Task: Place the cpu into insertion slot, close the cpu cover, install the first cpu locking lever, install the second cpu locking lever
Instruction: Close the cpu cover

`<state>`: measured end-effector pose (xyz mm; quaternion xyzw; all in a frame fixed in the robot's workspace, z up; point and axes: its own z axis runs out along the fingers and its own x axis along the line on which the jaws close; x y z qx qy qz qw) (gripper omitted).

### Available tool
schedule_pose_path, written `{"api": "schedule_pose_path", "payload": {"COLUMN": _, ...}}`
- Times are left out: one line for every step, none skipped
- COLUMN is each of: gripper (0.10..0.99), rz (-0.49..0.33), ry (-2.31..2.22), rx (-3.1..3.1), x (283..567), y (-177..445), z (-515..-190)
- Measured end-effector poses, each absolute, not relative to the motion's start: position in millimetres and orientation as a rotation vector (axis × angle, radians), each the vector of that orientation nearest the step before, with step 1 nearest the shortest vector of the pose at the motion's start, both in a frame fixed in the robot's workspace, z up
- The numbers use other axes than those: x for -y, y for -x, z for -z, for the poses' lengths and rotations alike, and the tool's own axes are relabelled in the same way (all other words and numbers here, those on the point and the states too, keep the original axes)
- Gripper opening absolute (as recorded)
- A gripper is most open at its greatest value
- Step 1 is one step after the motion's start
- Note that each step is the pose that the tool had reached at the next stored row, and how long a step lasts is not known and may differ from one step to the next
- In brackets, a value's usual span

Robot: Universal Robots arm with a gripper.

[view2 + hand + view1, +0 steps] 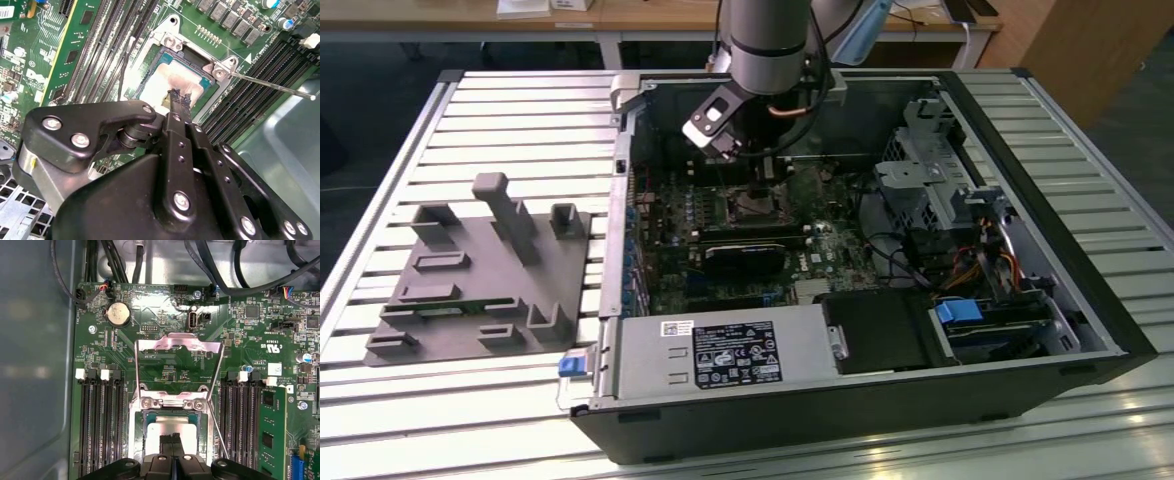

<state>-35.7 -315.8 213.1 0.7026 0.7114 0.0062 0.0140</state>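
Note:
The cpu, a flat silvery square, lies inside the insertion slot on the green board. My gripper hangs right over it, its two black fingers pressed together with nothing between them. In the second wrist view the gripper has its tip at or just above the chip's top. The cpu cover, a silvery frame with a cut-out centre, stands flipped open behind the slot. A thin metal locking lever sticks out free beside the slot. In the exterior view the gripper sits low inside the open case.
Black memory slots flank the slot on both sides, with a green memory stick in one. A black block and the grey power box lie nearer the case's front. A grey fixture rests on the slatted table at the exterior view's left.

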Motion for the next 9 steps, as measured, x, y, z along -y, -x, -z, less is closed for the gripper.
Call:
{"api": "schedule_pose_path", "payload": {"gripper": 0.106, "rz": -0.019, "ry": -2.188, "rx": -2.215, "x": 315.8, "y": 35.7, "z": -213.3}}
{"api": "schedule_pose_path", "payload": {"gripper": 0.106, "rz": -0.02, "ry": -2.188, "rx": -2.215, "x": 315.8, "y": 35.7, "z": -213.4}}
{"api": "schedule_pose_path", "payload": {"gripper": 0.106, "rz": -0.019, "ry": -2.188, "rx": -2.215, "x": 315.8, "y": 35.7, "z": -213.7}}
{"api": "schedule_pose_path", "payload": {"gripper": 0.106, "rz": -0.019, "ry": -2.188, "rx": -2.215, "x": 315.8, "y": 35.7, "z": -214.2}}
{"api": "schedule_pose_path", "payload": {"gripper": 0.106, "rz": -0.019, "ry": -2.188, "rx": -2.215, "x": 315.8, "y": 35.7, "z": -214.9}}
{"api": "schedule_pose_path", "payload": {"gripper": 0.106, "rz": -0.019, "ry": -2.188, "rx": -2.215, "x": 315.8, "y": 35.7, "z": -215.7}}
{"api": "schedule_pose_path", "payload": {"gripper": 0.106, "rz": -0.019, "ry": -2.188, "rx": -2.215, "x": 315.8, "y": 35.7, "z": -216.6}}
{"api": "schedule_pose_path", "payload": {"gripper": 0.106, "rz": -0.019, "ry": -2.188, "rx": -2.215, "x": 315.8, "y": 35.7, "z": -217.2}}
{"api": "schedule_pose_path", "payload": {"gripper": 0.106, "rz": -0.019, "ry": -2.188, "rx": -2.215, "x": 315.8, "y": 35.7, "z": -217.5}}
